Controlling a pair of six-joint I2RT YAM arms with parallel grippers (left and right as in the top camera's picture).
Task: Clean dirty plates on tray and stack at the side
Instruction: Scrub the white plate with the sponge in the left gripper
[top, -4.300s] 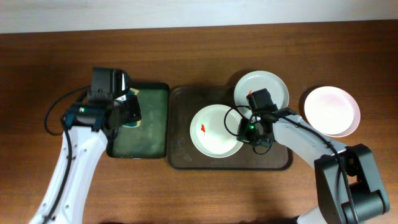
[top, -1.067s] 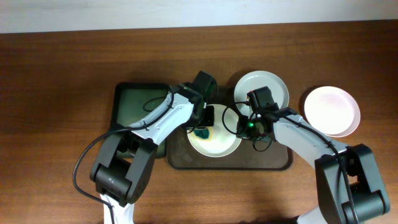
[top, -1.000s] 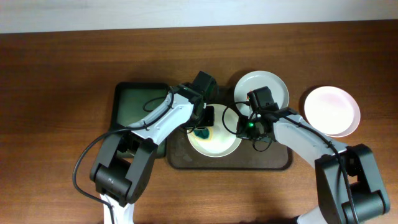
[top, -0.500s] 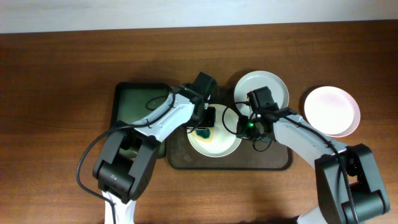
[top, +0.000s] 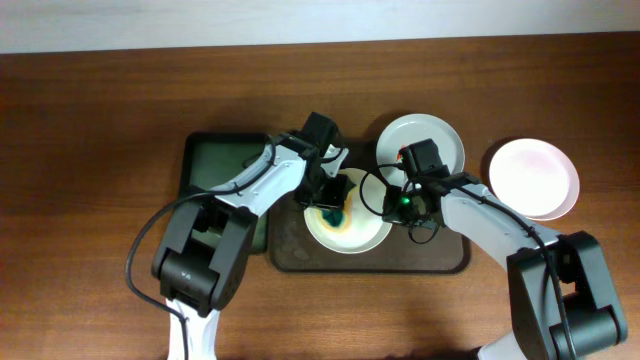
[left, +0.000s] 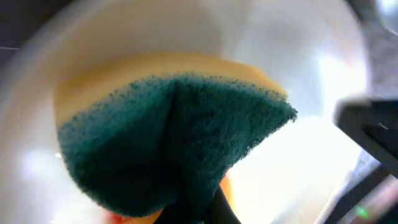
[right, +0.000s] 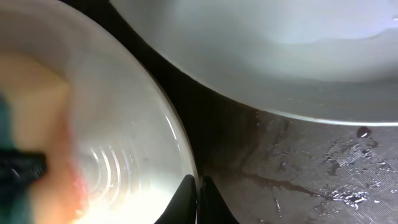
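Note:
A white plate (top: 355, 232) lies in the middle of the dark brown tray (top: 430, 262). My left gripper (top: 331, 205) is shut on a green and yellow sponge (top: 333, 214) and presses it onto that plate; the sponge fills the left wrist view (left: 180, 143) over the plate (left: 292, 68). My right gripper (top: 392, 208) is shut on the plate's right rim (right: 183, 162). A second white plate (top: 432, 135) lies at the tray's back right (right: 261, 43). A third plate (top: 533, 178) lies on the table to the right.
A smaller black tray with a green inside (top: 215, 165) lies left of the brown tray. The brown tray's floor looks wet in the right wrist view (right: 311, 168). Bare wooden table (top: 100, 120) surrounds both trays.
4.3 s ago my left gripper was over the green tray; it came over with the sponge. In the last second the sponge has shifted a little on the middle plate. My right arm has held still.

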